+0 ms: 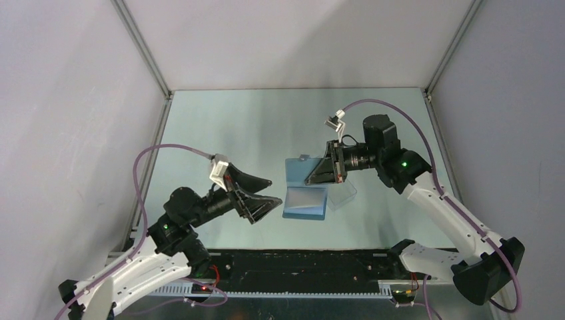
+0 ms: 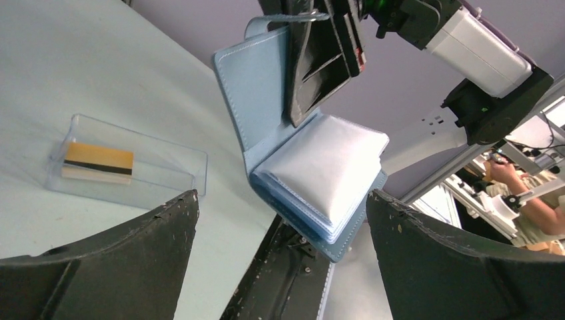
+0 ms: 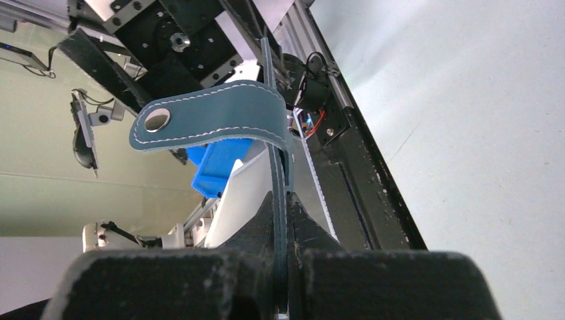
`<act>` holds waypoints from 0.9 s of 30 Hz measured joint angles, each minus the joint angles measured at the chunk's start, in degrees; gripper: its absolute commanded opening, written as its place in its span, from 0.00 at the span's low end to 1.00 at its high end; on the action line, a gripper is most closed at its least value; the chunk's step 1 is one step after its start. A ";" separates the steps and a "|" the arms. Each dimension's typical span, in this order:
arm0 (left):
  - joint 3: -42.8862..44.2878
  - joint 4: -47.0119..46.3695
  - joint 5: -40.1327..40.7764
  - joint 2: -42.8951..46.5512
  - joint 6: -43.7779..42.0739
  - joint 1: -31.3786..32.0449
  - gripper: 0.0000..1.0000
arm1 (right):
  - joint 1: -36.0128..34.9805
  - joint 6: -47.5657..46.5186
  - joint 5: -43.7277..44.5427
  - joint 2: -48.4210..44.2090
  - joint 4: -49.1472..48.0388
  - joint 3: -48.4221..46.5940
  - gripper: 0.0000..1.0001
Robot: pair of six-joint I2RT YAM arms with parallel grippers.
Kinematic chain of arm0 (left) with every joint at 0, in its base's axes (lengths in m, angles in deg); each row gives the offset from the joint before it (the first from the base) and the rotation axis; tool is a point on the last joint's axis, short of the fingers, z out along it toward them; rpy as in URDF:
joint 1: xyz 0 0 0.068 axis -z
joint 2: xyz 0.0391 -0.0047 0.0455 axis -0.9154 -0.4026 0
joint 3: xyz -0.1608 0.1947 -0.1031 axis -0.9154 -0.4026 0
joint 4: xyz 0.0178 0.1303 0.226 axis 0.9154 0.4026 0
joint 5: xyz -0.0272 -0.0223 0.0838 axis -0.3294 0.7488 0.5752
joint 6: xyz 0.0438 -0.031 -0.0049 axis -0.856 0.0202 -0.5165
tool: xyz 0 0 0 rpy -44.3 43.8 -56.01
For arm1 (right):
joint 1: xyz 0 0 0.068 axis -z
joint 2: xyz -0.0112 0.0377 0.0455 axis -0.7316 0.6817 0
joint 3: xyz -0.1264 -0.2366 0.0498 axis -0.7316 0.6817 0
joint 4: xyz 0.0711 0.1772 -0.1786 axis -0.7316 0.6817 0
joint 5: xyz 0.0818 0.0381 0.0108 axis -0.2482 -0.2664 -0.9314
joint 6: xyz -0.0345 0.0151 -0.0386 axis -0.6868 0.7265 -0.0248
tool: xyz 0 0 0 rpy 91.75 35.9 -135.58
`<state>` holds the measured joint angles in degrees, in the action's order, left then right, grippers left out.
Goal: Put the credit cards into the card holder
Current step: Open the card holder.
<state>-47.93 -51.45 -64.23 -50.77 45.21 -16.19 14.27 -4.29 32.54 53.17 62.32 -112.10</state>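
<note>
The blue card holder hangs open, pale sleeves showing, lifted off the table. My right gripper is shut on its upper cover; in the right wrist view the jaws pinch the cover's edge, with the clasp tab curling above. My left gripper is open and empty just left of the holder. In the left wrist view the holder lies ahead between my spread fingers. An orange-gold credit card with a black stripe lies in a clear plastic box.
The clear box sits on the table under and right of the right gripper. The black base rail runs along the near edge. Grey walls with metal frame posts close in the table.
</note>
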 measured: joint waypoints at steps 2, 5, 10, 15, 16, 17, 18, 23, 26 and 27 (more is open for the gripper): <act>-0.48 0.07 -0.02 -0.39 0.87 0.00 1.00 | 0.15 0.46 -0.61 -0.13 -0.31 0.00 0.00; -0.66 0.02 -0.02 -1.75 1.70 0.00 0.99 | 0.26 0.87 -1.25 -0.26 -0.68 0.00 0.00; -0.66 -0.04 0.02 -3.76 3.08 -0.46 0.94 | 0.57 1.44 -1.95 -0.70 -0.83 0.00 0.00; -0.68 -0.50 0.02 -5.55 4.07 -0.81 0.94 | 0.66 1.55 -2.95 -1.27 -1.49 0.00 0.00; -0.81 -0.70 0.00 -5.64 4.07 -0.96 0.94 | 0.68 1.55 -3.10 -1.40 -1.60 0.00 0.00; -1.05 -0.90 -0.02 -5.64 4.07 -1.16 0.93 | 0.76 1.57 -3.34 -1.51 -1.68 0.00 0.00; -1.36 -0.92 -0.02 -5.64 4.09 -1.51 0.93 | 0.76 1.62 -3.56 -1.60 -1.79 0.00 0.00; -2.78 -1.14 -0.07 -5.18 4.35 -3.58 0.91 | 0.76 1.88 -4.48 -1.77 -2.56 0.00 0.00; -2.82 -1.51 -0.46 -5.84 4.68 -3.89 0.90 | 0.76 1.97 -4.76 -1.77 -2.73 0.00 0.00; -2.82 -1.75 -0.79 -6.23 4.70 -3.89 0.90 | 0.76 1.95 -4.79 -1.77 -2.73 0.00 0.00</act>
<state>-50.75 -53.20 -65.02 -57.00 49.91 -20.08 15.03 -2.35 27.75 51.40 59.58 -112.10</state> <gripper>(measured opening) 0.906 0.024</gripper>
